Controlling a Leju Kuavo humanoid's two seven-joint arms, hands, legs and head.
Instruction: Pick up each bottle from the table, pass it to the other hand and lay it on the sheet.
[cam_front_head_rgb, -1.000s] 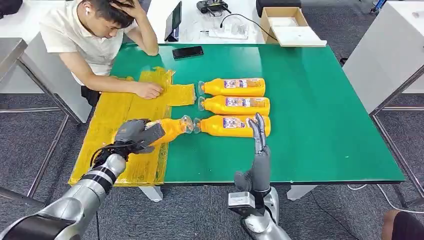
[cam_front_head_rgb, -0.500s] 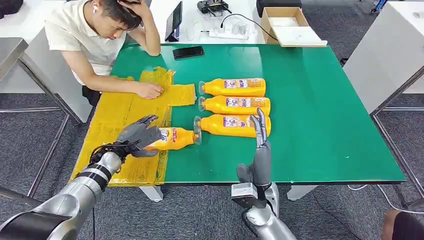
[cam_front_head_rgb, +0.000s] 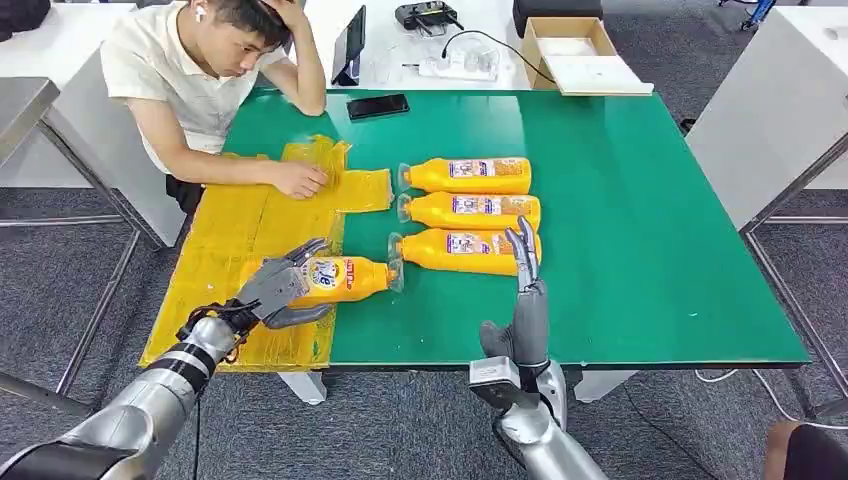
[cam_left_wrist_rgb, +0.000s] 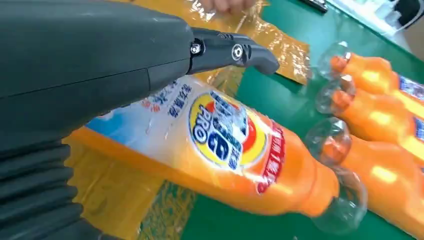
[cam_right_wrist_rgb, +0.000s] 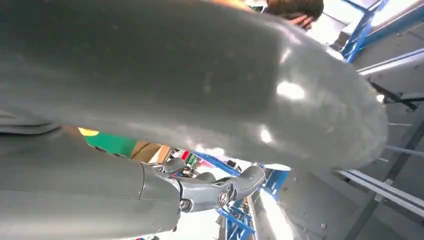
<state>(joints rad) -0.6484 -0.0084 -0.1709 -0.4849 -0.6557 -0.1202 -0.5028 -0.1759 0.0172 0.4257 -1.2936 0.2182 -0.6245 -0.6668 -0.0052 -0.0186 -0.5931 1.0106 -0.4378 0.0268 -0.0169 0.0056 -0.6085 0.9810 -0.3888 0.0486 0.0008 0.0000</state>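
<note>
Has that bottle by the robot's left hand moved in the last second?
Yes. The bottle has come nearer the robot along the yellow sheet's edge; its cap has dropped from level with the nearest bottle of the row to below it.

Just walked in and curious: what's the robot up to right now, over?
Left hand open beside a bottle lying half on the yellow sheet. Right hand open, empty. Person's hand rests on sheet.

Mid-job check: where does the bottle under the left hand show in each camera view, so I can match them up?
Head view: the bottle lies lower left of centre, half on the yellow sheet, cap toward the three-bottle row.
Left wrist view: the bottle fills the centre, label up, beneath the left hand.
Right wrist view: not in it.
Shared landmark: the green table.
</note>
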